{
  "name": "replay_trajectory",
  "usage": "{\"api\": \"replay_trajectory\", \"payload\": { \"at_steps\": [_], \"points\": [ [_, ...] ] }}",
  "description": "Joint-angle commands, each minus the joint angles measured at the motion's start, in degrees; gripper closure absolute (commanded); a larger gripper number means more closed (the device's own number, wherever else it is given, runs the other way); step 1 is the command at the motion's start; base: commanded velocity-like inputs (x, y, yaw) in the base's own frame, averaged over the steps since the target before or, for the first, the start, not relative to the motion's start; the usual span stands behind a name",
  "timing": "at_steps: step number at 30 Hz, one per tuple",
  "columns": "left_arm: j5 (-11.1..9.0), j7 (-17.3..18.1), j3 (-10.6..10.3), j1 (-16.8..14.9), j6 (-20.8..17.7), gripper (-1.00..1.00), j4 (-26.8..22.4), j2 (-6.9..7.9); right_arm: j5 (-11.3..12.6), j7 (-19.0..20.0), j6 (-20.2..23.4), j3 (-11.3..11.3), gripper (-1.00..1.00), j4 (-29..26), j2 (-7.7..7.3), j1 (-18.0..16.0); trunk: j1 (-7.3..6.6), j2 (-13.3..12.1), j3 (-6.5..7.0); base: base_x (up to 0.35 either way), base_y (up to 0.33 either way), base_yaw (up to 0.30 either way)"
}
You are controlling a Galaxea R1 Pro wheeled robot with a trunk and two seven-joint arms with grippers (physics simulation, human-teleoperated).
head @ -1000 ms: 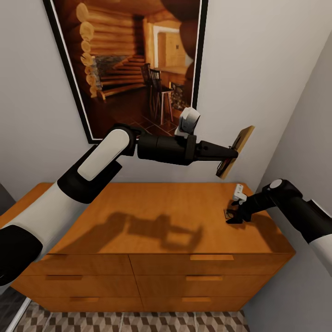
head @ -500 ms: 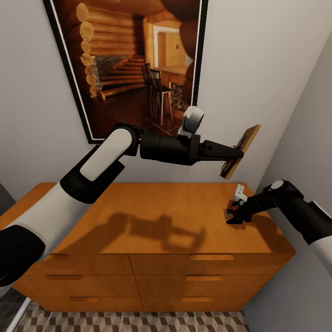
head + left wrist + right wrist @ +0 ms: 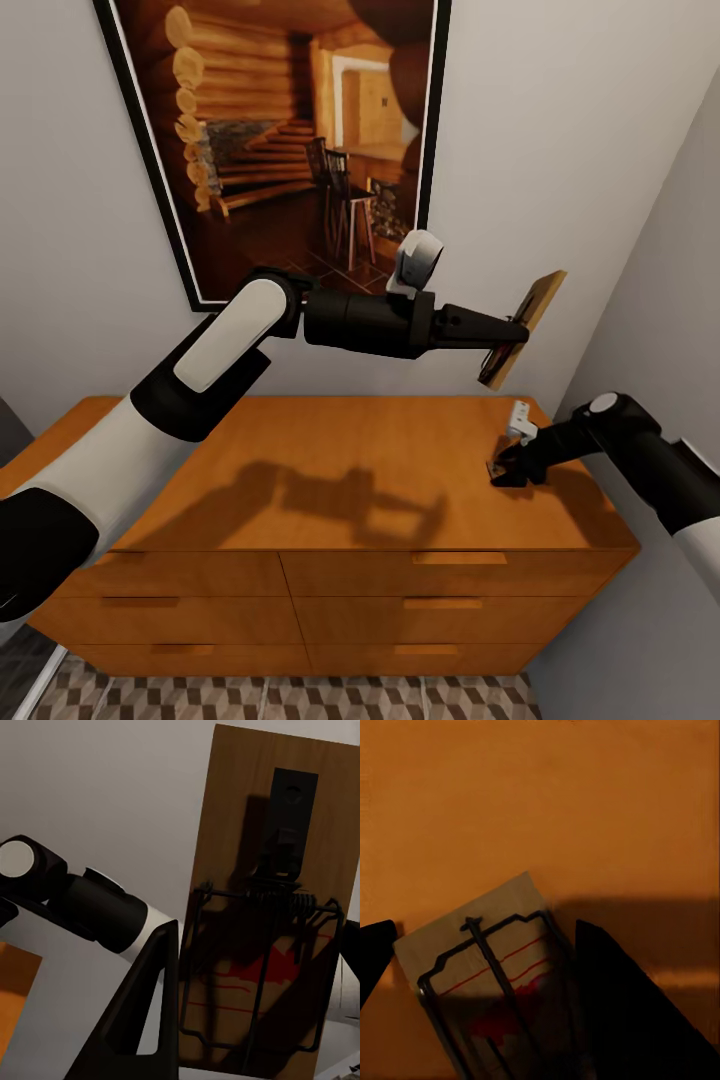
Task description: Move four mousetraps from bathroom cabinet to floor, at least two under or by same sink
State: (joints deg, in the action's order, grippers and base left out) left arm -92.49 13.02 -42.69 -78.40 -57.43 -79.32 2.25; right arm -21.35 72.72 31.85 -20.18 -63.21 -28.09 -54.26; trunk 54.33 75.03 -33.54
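Cabinet [image 3: 370,470] orange-brown wood, smooth, satin sheen, faint grain; drawer handles same wood. Held mousetrap [image 3: 519,328]: flat wooden slab, matt, dark wire spring and black metal plate, red print on face. Second mousetrap [image 3: 487,975] on cabinet top: paler matt wood, dark wire frame. Arm shells glossy white and matt black plastic. Wall [image 3: 560,140] plain matt paint. Picture [image 3: 290,130] glossy print, black frame. Bathroom floor [image 3: 290,698] tiles smooth, cube-patterned.

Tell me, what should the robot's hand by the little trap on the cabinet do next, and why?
Probably keep the right gripper closed on the mousetrap and lift it. That trap is tilted up on the cabinet, with the fingers already closed in on its edges. The left gripper already holds another mousetrap in the air, so that hand is busy.
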Motion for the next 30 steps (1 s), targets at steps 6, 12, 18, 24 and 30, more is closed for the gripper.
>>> {"api": "replay_trajectory", "payload": {
  "at_steps": [6, 12, 18, 24, 30],
  "points": [
    [0.47, 0.78, -0.04, -0.08, 0.04, 1.00, 0.04, 0.04, -0.18, 0.31, 1.02, -2.85, 1.00, 3.98, -0.10, 0.56, 0.01, 0.03, -0.07, 0.000, 0.000, 0.000],
    [0.47, 0.78, -0.03, -0.08, 0.04, 1.00, 0.04, 0.04, -0.29, 0.31, 1.02, -2.85, 1.00, 3.94, -0.14, 0.56, 0.01, 0.03, -0.07, 0.000, 0.000, 0.000],
    [0.47, 0.78, -0.04, -0.08, 0.05, 1.00, 0.04, 0.04, -0.41, 0.39, 1.78, -2.81, 1.00, 1.54, -0.33, 0.34, 0.01, 0.03, -0.07, 0.000, 0.000, 0.000],
    [0.47, 0.78, -0.09, -0.08, 0.04, 1.00, 0.07, -0.27, -0.25, 0.40, 7.67, -2.52, 1.00, -10.27, -0.29, -0.02, 0.01, 0.03, -0.07, 0.000, 0.000, 0.000],
    [0.47, 0.78, -0.10, -0.08, 0.04, 1.00, 0.10, -0.54, -0.24, 0.40, 11.02, -2.45, 1.00, -14.47, -0.29, -0.47, 0.01, 0.03, -0.07, 0.000, 0.000, 0.000]
  ]
}}
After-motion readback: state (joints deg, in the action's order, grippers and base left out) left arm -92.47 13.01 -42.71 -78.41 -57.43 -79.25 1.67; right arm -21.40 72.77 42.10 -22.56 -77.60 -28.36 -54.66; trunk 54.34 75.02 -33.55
